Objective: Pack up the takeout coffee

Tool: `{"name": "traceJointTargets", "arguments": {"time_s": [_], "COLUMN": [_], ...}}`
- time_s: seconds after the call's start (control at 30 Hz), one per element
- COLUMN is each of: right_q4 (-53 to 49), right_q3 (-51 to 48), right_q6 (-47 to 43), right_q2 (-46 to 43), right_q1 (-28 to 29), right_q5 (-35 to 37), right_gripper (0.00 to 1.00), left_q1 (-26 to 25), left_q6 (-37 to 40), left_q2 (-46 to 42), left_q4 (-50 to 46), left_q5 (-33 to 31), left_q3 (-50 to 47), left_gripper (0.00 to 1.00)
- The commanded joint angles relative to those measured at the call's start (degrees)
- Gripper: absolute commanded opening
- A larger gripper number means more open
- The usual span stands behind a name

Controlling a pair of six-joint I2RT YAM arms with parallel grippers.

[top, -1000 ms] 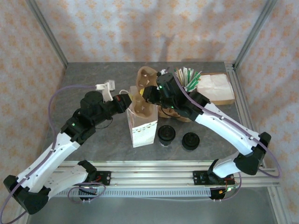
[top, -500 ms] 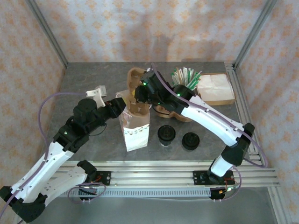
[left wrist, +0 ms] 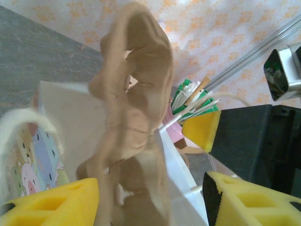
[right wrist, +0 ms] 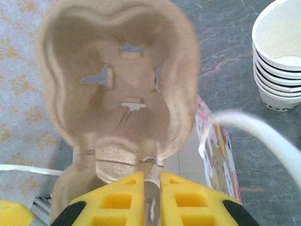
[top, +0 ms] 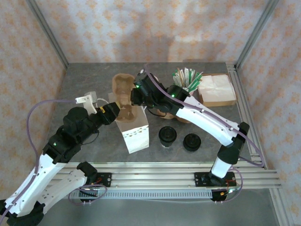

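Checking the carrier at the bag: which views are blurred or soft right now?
Left wrist: the pulp carrier and bag handle are smeared. Right wrist: carrier soft, cup stack crisper. Top external: sharp throughout.

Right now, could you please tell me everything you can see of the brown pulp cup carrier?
The pulp cup carrier is molded brown fibre, matte and rough, with rounded cup wells; the upper well is empty and shows slit tabs in its floor. It stands on edge, lower part sunk into the open white paper bag, upper well above the bag's mouth. The right gripper pinches a thin wall of it, jaws closed.
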Motion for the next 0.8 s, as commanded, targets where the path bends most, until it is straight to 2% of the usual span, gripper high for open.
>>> {"name": "traceJointTargets", "arguments": {"time_s": [0.0,0.13,0.2,0.3,0.57,0.77], "right_q4": [2.59,1.88,1.92,1.05,0.51,2.72], "right_q3": [-0.22,-0.48,-1.21,-1.49,-1.54,-2.2], "right_q6": [1.24,0.97,0.98,0.74,-2.54,-7.67], "right_q2": [-1.85,-1.48,-1.66,-1.44,-0.9,-1.26], "right_q1": [0.2,0.16,0.19,0.18,1.03,3.37], "right_q5": [-1.79,-0.65,-0.21,1.18,3.8,4.85], "right_gripper": [0.14,0.14,0.18,0.2,0.21,0.24], "left_q1": [-0.28,-0.18,-0.19,-0.15,-0.16,-0.15], "left_q6": [1.73,1.78,2.16,3.62,6.23,11.16], "left_q2": [-0.2,-0.02,-0.03,-0.19,2.49,4.4], "left_q4": [-2.65,-3.54,-4.76,-7.79,-11.87,-13.88], "left_q5": [-2.68,-4.09,-5.29,-8.35,-9.05,-10.12], "left_q3": [0.67,0.93,1.57,3.99,8.92,12.58], "left_gripper": [0.61,0.59,0.58,0.54,0.54,0.54]}}
